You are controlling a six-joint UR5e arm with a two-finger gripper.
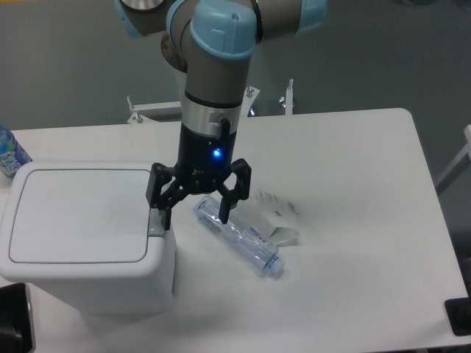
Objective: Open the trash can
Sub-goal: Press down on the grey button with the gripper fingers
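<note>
The trash can (85,239) fills the lower left of the frame, lid shut, its grey latch (157,223) at the right edge of the lid. The gripper (193,215) hangs right there with jaws spread — one finger at the latch, the other over the clear plastic bottle (237,236) lying just right of the bin. A small white carton (276,216) sits beside the bottle, so the strip at frame centre is crowded. The right half of the tabletop (360,220) is bare and offers easy passage. At the far left edge a blue-labelled bottle (10,154) stands behind the bin — the gap there is narrow.
</note>
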